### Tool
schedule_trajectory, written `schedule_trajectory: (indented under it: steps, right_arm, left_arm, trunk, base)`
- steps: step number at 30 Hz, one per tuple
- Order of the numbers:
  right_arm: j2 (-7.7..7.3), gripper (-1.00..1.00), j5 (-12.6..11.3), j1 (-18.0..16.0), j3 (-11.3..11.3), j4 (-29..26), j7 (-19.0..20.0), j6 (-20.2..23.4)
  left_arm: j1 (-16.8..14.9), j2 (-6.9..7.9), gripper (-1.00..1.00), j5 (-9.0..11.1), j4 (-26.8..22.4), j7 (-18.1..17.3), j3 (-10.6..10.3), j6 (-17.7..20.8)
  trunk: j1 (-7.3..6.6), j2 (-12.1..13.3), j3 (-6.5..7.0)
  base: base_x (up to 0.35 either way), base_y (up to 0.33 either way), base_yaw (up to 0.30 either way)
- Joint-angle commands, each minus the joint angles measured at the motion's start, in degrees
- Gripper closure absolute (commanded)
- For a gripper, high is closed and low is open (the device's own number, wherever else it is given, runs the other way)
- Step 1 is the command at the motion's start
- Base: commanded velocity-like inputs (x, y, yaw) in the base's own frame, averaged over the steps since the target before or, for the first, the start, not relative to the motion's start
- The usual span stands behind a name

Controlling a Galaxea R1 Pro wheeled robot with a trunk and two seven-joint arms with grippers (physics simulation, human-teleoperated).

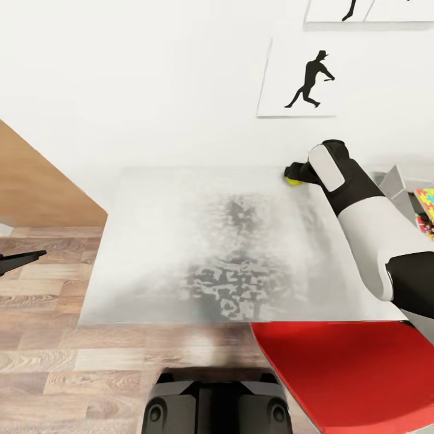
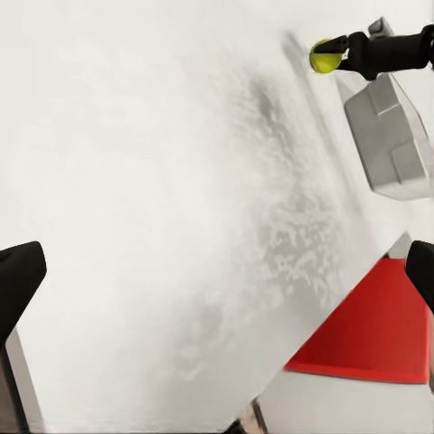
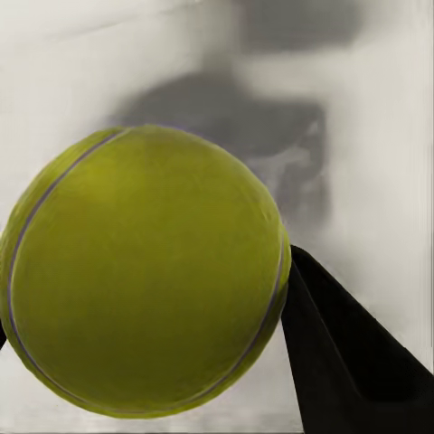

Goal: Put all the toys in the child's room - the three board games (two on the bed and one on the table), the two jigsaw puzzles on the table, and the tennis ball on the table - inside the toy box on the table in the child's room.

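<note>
1. The tennis ball (image 3: 145,271) is sitting at the table's (image 1: 181,241) far edge, around one o'clock in the head view, pinched in the right gripper (image 1: 293,175).
2. The right wrist view is showing one dark finger (image 3: 348,357) pressing its side.
3. The left wrist view is revealing the toy box (image 2: 389,136) just beyond.
4. The left gripper (image 2: 217,280) is hanging unclenched, apparently holding nothing.

R arm (image 1: 367,223): glossy white shell w/ black joint sections, grey-white oval panel on black wrist. R gripper (image 1: 293,173): matte black; wedge-shaped black finger (image 3: 348,357). L gripper (image 2: 217,271): black rounded fingertips. Base (image 1: 217,404): black/dark grey, 2 round ports.
</note>
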Motion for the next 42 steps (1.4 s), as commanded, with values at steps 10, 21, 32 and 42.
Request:
schedule_trajectory:
  steps: [10,21,32,42]
  right_arm:
    - [-0.27,1.00,-1.4,0.3,-2.1,-16.4,0.0,11.5]
    - [-1.05,1.00,-11.9,0.6,-5.7,-21.9,0.1,12.6]
    - [-8.06,1.00,-47.7,11.5,-5.5,-29.8,0.0,12.6]
    - [-8.59,1.00,-59.8,20.3,-8.7,-37.9,0.0,12.6]
  left_arm:
    - [0.0,0.04,-1.00,0.0,0.0,-0.2,0.0,0.7]
    - [0.0,2.86,-1.00,0.1,0.0,-0.2,2.8,2.0]
    - [0.0,3.34,-1.00,0.2,0.0,-0.2,3.1,3.0]
    - [0.0,3.36,-1.00,4.2,0.0,-0.2,5.6,4.1]
  trunk:
    - [0.01,-0.1,0.83]
    - [0.01,-0.1,1.84]
    - [0.01,-0.1,2.84]
    - [0.01,-0.1,3.76]
  base:
    - [-0.089,0.000,0.000]
    - [-0.001,0.000,-0.008]
    - [0.000,0.000,-0.024]
    - [-0.132,0.000,-0.068]
